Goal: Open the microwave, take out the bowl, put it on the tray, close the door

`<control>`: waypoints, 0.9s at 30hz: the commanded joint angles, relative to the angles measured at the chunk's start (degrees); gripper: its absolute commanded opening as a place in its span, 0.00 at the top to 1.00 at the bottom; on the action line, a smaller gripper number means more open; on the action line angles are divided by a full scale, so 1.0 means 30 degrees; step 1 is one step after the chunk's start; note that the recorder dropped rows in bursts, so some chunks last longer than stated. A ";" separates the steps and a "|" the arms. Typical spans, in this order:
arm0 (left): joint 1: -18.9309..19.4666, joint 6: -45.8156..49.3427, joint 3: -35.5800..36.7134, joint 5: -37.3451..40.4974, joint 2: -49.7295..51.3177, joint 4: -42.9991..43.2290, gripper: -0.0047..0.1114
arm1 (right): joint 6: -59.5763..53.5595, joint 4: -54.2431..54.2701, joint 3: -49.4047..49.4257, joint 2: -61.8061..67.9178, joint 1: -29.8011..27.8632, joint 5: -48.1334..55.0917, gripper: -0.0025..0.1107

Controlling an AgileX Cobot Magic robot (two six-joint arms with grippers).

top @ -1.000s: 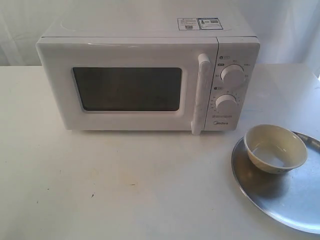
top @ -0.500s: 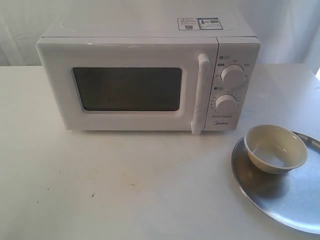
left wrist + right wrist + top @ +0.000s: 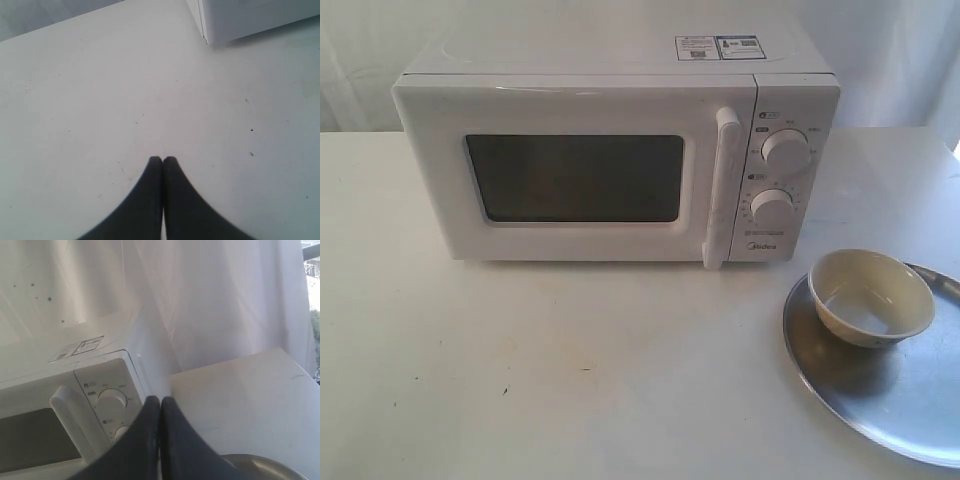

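1. Nothing has moved since the earlier frames: microwave point(image 3: 610, 150), bowl point(image 3: 871, 297) and tray point(image 3: 900, 400) sit in the same spots.
2. Door point(image 3: 570, 175) is shut flush; its window point(image 3: 575, 178) is too dark to show anything inside.
3. Tray is cut off by the exterior view's right edge (only its left part shows).
4. Bowl stands upright on the tray's rear-left part, just right of and in front of the microwave. It is cream-white and looks empty, with a narrow foot and a faint mark near the base (too small to read).
5. Left gripper point(image 3: 162, 160): black fingers pressed together, nothing between them, above bare table point(image 3: 100, 100). Only a microwave corner shows there.
6. Right gripper point(image 3: 160, 400): fingers together and holding nothing. They partly cover the lower of the two dials point(image 3: 112, 400), and only a sliver of tray rim shows.
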 commanded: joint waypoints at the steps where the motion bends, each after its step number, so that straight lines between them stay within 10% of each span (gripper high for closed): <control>1: -0.0069 -0.0098 -0.0079 -0.0018 -0.0040 -0.0063 0.96 | -0.0082 -0.0047 0.0087 -0.0120 0.0036 0.0051 0.98; 6: -0.0069 -0.0098 -0.0079 -0.0018 -0.0040 -0.0063 0.96 | -0.1881 0.0487 0.0087 -0.2547 -0.0910 0.0024 0.98; 17: -0.0069 -0.0098 -0.0079 -0.0019 -0.0040 -0.0063 0.96 | -0.9238 1.0628 0.3781 -0.4858 -1.6186 -1.0176 0.98; 27: -0.0069 -0.0098 -0.0079 -0.0019 -0.0040 -0.0063 0.96 | -1.5110 1.4702 0.8034 -0.4858 -1.8090 -1.0075 0.98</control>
